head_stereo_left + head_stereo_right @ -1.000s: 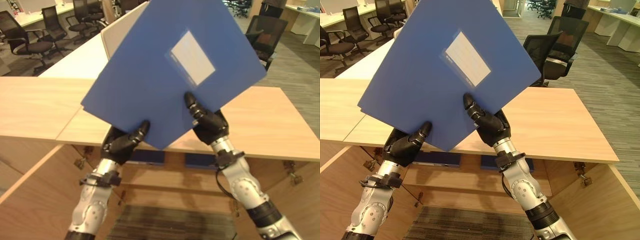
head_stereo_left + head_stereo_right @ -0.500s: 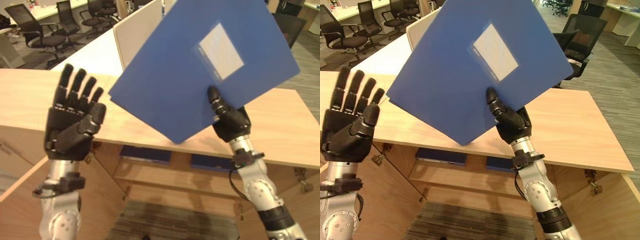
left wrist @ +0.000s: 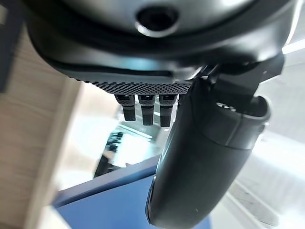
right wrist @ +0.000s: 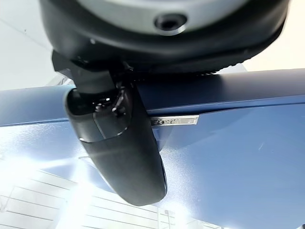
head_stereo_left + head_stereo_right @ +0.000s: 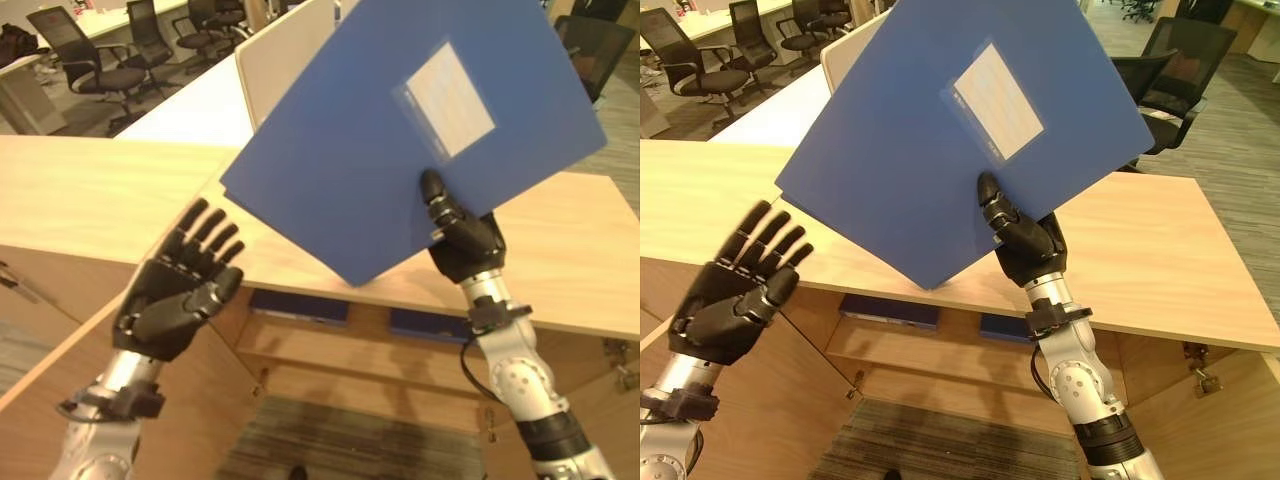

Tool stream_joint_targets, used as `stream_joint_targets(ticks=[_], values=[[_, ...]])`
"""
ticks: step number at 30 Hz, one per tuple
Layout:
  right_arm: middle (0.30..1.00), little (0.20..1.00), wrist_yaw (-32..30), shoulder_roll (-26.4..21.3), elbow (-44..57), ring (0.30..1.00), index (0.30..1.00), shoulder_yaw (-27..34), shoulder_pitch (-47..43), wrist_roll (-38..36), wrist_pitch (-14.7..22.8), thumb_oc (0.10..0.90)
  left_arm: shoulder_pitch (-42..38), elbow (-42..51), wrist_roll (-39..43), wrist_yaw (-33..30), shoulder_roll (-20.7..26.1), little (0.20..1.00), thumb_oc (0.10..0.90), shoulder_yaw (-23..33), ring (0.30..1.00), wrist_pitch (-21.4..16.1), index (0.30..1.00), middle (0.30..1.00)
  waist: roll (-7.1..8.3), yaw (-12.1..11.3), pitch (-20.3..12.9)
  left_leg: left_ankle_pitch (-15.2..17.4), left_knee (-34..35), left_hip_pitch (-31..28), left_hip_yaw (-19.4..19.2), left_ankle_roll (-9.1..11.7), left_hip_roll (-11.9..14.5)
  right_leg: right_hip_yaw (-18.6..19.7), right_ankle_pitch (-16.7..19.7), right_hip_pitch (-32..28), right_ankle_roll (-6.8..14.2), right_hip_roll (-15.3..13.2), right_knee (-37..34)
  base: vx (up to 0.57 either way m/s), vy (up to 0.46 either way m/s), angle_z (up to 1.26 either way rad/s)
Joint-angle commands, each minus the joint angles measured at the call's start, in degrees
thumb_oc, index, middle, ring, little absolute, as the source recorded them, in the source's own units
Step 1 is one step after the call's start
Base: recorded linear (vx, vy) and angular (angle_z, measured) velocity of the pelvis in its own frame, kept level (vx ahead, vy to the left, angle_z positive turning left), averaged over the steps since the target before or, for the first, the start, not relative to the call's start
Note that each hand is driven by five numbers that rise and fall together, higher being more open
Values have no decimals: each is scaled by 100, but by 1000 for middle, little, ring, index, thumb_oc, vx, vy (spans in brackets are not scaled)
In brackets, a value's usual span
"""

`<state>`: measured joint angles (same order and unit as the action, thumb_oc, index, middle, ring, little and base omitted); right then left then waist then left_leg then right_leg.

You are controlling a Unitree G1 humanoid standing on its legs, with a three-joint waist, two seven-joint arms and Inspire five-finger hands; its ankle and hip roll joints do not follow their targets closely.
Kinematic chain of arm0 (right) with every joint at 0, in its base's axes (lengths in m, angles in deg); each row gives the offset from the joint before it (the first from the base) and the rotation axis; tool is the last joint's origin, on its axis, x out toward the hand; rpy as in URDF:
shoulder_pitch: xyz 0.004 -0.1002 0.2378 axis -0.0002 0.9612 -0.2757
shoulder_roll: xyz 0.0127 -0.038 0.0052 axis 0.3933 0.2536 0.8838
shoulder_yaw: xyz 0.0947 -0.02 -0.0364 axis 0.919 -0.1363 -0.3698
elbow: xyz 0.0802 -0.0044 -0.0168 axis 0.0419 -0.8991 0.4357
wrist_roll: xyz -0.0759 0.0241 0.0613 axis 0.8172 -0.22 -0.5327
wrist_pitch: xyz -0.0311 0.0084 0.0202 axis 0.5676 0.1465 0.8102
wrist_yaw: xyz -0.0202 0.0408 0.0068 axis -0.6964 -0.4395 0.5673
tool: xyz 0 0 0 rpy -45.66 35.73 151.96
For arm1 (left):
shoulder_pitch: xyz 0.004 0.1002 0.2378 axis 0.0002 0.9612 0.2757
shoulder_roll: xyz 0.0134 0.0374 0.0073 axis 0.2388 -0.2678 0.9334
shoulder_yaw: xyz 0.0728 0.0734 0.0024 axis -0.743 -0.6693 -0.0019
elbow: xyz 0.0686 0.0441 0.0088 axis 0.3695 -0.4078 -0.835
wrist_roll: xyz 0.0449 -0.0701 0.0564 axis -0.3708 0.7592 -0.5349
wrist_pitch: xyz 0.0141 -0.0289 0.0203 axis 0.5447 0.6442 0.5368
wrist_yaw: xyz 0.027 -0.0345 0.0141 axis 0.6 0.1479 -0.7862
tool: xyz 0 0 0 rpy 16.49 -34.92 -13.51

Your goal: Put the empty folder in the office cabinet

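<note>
Office chairs and pale desks fill the background beyond a light wooden tabletop (image 5: 90, 200), above which the right hand (image 5: 1025, 240) pinches the lower edge of a large flat blue plastic folder (image 5: 930, 150) with a clear label pocket, held tilted in the air, while the left hand (image 5: 735, 290) hangs nearby with fingers spread and empty. To do the step well, I judge the right hand should keep its pinch firm and turn the folder edge-on before lowering it. Below the tabletop's front edge the open wooden office cabinet (image 5: 300, 350) offers a shelf with free space, doors swung wide at both sides.
</note>
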<state>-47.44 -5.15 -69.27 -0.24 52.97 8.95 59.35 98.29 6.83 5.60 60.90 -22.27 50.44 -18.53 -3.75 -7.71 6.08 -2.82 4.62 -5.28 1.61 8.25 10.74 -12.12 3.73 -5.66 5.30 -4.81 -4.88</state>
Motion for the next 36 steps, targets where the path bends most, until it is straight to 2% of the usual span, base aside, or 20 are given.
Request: stream_joint_targets(ticks=[1, 6, 8, 9, 13, 17, 19, 20, 21, 23, 24, 27, 28, 32, 34, 35, 36], values=[[300, 300, 110, 158, 296, 300, 300, 258, -745, 125, 583, 400, 97, 131, 135, 521, 532, 900, 800, 247, 900, -205, 900, 900, 255, -53, -487, -39, -74, 76, 289, -30, 63, 206, -569, 3, 363, -311, 631, 0, 0, 0], [300, 300, 62, 303, 114, 300, 300, 345, -864, 162, 595, 400, 396, -245, -77, 785, 516, 900, 800, 270, 900, -12, 900, 900, 233, -134, -465, -98, -106, 119, 286, -43, 53, 219, -494, 49, 359, -329, 632, -27, -1, 1], [300, 300, 61, 304, 114, 300, 300, 344, -864, 163, 595, 400, 397, -246, -77, 786, 516, 900, 800, 272, 900, -12, 900, 900, 234, -133, -465, -98, -106, 118, 286, -43, 53, 219, -494, 49, 359, -329, 632, -6, 0, -1], [300, 300, 51, 332, 84, 300, 300, 405, -857, 175, 600, 400, 409, -289, -102, 829, 427, 867, 778, 293, 867, -22, 867, 867, 235, -157, -472, -44, -84, 77, 283, -38, 58, 218, -557, 13, 367, -321, 629, -48, 6, -1], [300, 300, 56, 364, 72, 300, 300, 489, -794, 185, 605, 400, 395, -372, -142, 809, 294, 867, 778, 280, 867, -47, 867, 867, 241, -188, -460, -42, -88, 80, 304, -44, 56, 214, -555, 6, 362, -324, 624, -4, -2, 0], [300, 300, 45, 417, -46, 300, 300, 506, -787, 183, 584, 400, 628, -645, -490, 929, 526, 839, 759, 227, 839, 54, 839, 839, 221, -223, -447, -52, -93, 95, 292, -48, 52, 207, -549, 16, 366, -325, 621, 6, -4, 0], [300, 300, 43, 435, -94, 300, 300, 479, -799, 184, 580, 400, 751, -854, -751, 1018, 683, 792, 728, 228, 792, 29, 792, 792, 210, -235, -436, -51, -94, 80, 289, -47, 51, 217, -547, 16, 369, -322, 625, 22, -3, 0], [300, 300, 41, 457, -121, 300, 300, 465, -802, 184, 574, 400, 822, -976, -929, 1065, 763, 822, 748, 206, 822, 6, 822, 822, 206, -243, -429, -53, -94, 82, 290, -50, 55, 212, -544, 19, 374, -322, 623, 0, 0, 0], [300, 300, 44, 456, -146, 300, 300, 440, -812, 199, 560, 400, 854, -1067, -1068, 1090, 817, 900, 800, 183, 900, -14, 900, 900, 205, -245, -427, -54, -93, 86, 288, -50, 52, 216, -539, 23, 378, -322, 623, 0, 0, 0], [300, 300, 35, 458, -166, 300, 300, 412, -821, 221, 557, 400, 861, -1225, -1210, 1076, 824, 900, 800, 135, 900, -80, 900, 900, 204, -253, -425, -58, -93, 95, 284, -50, 51, 214, -537, 27, 379, -323, 623, 0, 0, 0], [300, 300, -1, 458, -154, 300, 300, 386, -823, 258, 574, 400, 858, -1488, -1563, 957, 800, 900, 800, -13, 900, -264, 900, 900, 209, -247, -416, -60, -92, 100, 290, -51, 51, 214, -533, 37, 382, -326, 627, 0, 0, 0], [300, 300, -35, 451, -126, 300, 300, 378, -826, 307, 596, 400, 798, -1857, -2002, 849, 805, 900, 800, -287, 900, -344, 900, 900, 202, -242, -411, -58, -90, 107, 287, -53, 46, 215, -541, 54, 384, -322, 642, 0, 0, 0], [300, 300, -88, 460, -109, 300, 300, 342, -834, 366, 618, 400, 782, -2146, -2501, 731, 800, 900, 800, -529, 900, -486, 900, 900, 199, -217, -403, -51, -87, 105, 277, -51, 58, 211, -544, 64, 387, -329, 649, 0, 0, 0], [300, 300, -128, 429, -44, 300, 300, 229, -838, 441, 608, 400, 559, -2668, -3048, 436, 642, 900, 800, -943, 900, -567, 900, 900, 202, -183, -382, -53, -90, 118, 267, -56, 61, 210, -547, 81, 385, -328, 664, 0, 0, 0], [300, 300, -86, 417, 126, 300, 300, 65, -827, 489, 574, 400, 261, -3241, -3523, 122, 330, 900, 800, -1288, 900, -637, 900, 900, 241, -113, -363, -42, -90, 127, 250, -62, 59, 222, -542, 101, 391, -334, 663, 0, 0, 0], [300, 300, -87, 406, 130, 300, 300, 66, -827, 490, 574, 400, 234, -3270, -3535, 118, 316, 900, 800, -1309, 900, -654, 900, 900, 232, -116, -360, -41, -91, 129, 251, -63, 58, 221, -543, 103, 391, -335, 664, 0, 0, 0], [300, 300, -7, 389, 258, 300, 300, -15, -801, 453, 558, 400, 132, -3515, -3912, -114, 143, 900, 800, -1374, 900, -746, 900, 900, 249, -89, -353, -26, -93, 122, 245, -63, 64, 225, -543, 107, 386, -336, 662, 0, 0, 0]])
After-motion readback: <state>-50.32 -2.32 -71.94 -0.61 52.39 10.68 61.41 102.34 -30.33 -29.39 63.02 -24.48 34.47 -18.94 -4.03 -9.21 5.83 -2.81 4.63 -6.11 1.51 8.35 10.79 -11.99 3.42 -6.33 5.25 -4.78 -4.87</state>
